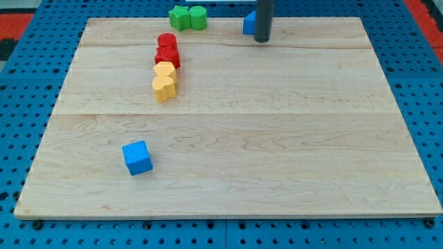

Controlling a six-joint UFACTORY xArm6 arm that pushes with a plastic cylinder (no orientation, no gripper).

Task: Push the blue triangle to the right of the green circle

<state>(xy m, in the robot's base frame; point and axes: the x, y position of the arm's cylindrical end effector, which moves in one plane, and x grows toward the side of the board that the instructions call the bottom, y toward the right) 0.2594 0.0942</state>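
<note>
Toward the board's bottom-left corner, a blue cube (137,157) is sitting alone, well apart from everything else and playing no part in this job. Moving rightward along the left half, two yellow blocks (165,79) are standing touching one another, and just above them two red blocks (167,50) are doing the same, the four forming a short column running up toward the top edge; their exact shapes are hard to make out.

At the top edge, left of centre, two green blocks (188,17) are sitting side by side and touching. The right-hand one looks rounder, so I am taking it as the green circle (198,17), though that is a judgement.

Further right along the same top edge, the blue triangle (249,23) is lying partly hidden behind the rod, near the green pair but not touching. My tip (261,40) is resting just beside the triangle's right side; there are no jaws on this rod, so nothing is being held, only contacted or nearly so.

Judging the step: the push is looking nearly done, the triangle already lying right of the circle. Next move is calling for a small nudge leftward, without running it off the edge.

The wooden board (277,152) is lying on a blue perforated bench (422,83).
</note>
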